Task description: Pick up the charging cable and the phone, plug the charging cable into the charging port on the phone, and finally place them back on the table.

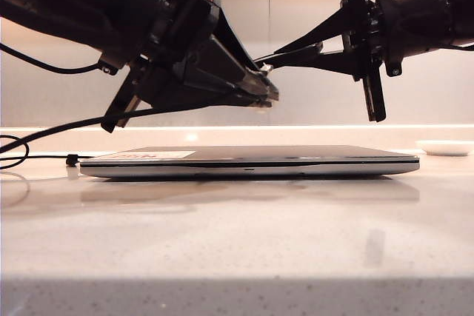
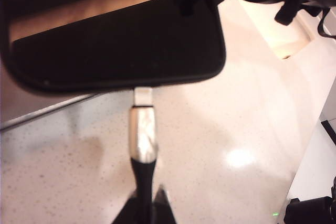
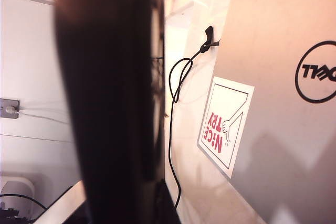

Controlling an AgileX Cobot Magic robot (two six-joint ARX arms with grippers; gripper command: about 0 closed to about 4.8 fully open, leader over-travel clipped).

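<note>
My left gripper (image 2: pixel 147 205) is shut on the charging cable's black sleeve, just behind its silvery plug (image 2: pixel 143 132). The plug tip meets the charging port (image 2: pixel 143 87) in the phone's (image 2: pixel 115 40) narrow end edge; how deep it sits is unclear. The black phone (image 3: pixel 110 93) hangs in the air, with my right gripper (image 3: pixel 134 203) shut on it. In the exterior view the left gripper (image 1: pixel 268 95) and right gripper (image 1: pixel 326 49) face each other above the table (image 1: pixel 237 242), the phone (image 1: pixel 285 57) edge-on between them. The charging cable (image 1: pixel 74 125) trails left to its bead (image 1: pixel 72 159).
A closed silver-and-grey laptop (image 1: pixel 252 160) lies on the table right under both grippers; its lid (image 3: pixel 283 77) carries a white sticker (image 3: pixel 226 127). A shallow white dish (image 1: pixel 444 148) sits at the back right. Loose cable (image 3: pixel 170 129) loops beside the laptop.
</note>
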